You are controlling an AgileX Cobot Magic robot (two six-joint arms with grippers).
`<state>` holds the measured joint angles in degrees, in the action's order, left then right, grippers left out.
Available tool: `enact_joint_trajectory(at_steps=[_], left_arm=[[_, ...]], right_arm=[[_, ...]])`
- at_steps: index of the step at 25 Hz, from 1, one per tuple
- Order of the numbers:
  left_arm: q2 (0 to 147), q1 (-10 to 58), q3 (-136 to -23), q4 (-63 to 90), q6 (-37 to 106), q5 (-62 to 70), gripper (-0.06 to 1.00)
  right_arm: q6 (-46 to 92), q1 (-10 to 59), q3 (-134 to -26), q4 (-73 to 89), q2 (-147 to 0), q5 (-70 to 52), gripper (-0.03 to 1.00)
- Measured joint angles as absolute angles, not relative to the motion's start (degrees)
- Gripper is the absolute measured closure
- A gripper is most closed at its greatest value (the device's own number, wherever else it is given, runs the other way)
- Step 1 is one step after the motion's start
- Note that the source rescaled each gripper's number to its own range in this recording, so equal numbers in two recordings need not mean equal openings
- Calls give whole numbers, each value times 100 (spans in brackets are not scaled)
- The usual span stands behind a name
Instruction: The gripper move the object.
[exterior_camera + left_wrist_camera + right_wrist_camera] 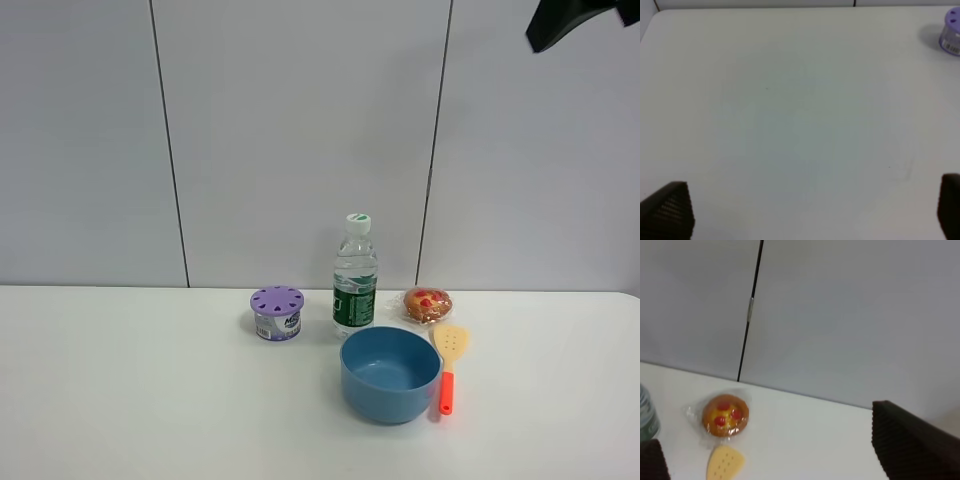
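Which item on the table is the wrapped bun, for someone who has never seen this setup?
Find the water bottle standing mid-table near the wall. Immediately to its right, behind the yellow spatula, lies the bun: small, round, golden-brown, red-spotted, in crinkly clear wrap, the only food there.

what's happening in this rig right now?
Nothing is held yet. The small round golden-brown bun with red spots in clear plastic wrap sits untouched on the white table, behind the blue bowl and the yellow spatula. The right gripper hangs open, high above it; the left gripper is open over bare tabletop.
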<state>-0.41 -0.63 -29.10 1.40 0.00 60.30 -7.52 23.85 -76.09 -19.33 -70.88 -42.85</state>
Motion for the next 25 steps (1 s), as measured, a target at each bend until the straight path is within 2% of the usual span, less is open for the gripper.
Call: enact_joint_trajectory(at_steps=[11, 15, 25], left_arm=[[-41, -63, -2910, 140, 0, 6030, -6], [-41, -63, -2910, 140, 0, 6030, -6], [-41, -63, -2910, 140, 0, 6030, -6]], right_arm=[[-137, 2385, -7591, -1672, -5129, -6339, 30], [-135, 2345, -7039, -1417, -4184, -6671, 30], [-83, 885, -4710, -584, -1183, -6947, 30]])
